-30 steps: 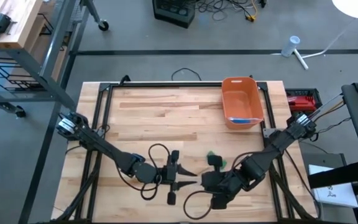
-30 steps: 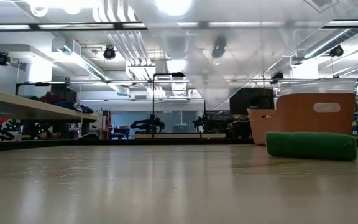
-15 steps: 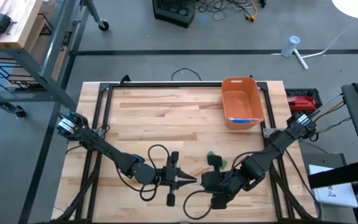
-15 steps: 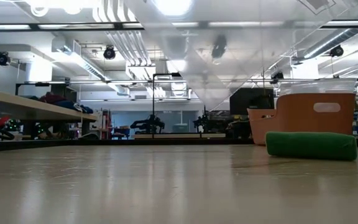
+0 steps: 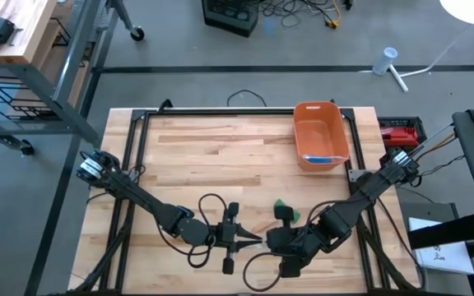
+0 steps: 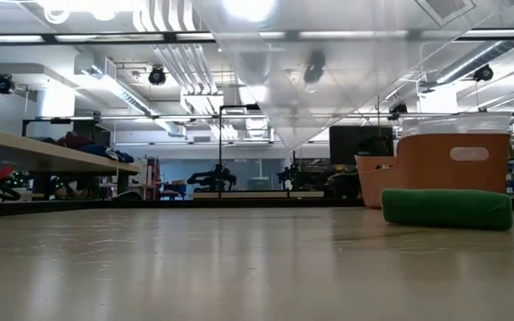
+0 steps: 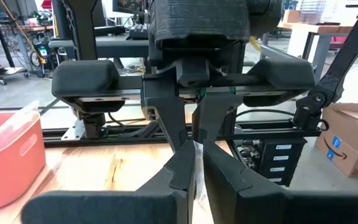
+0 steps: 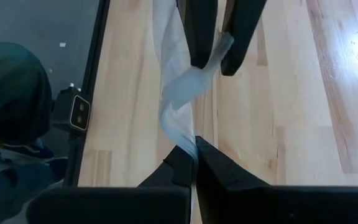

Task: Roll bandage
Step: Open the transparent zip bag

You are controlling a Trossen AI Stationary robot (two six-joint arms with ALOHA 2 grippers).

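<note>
Both arms held well above the table at the near edge of the light wooden slatted table (image 5: pixel 212 156), facing each other tip to tip. Left gripper (image 5: pixel 253 240) pinched narrow on the thin whitish translucent bandage strip (image 8: pixel 178 99); right gripper (image 8: pixel 195 149) clamped on the other end of same strip, which hangs twisted btwn the two, well above the wood. Green rolled cloth bundle (image 6: pixel 447 208) lying flat on the table near the right arm, w/ orange plastic bin (image 5: pixel 319 134) further back toward the far right corner. Red tool case (image 5: pixel 399 133) off the table's right side.
</note>
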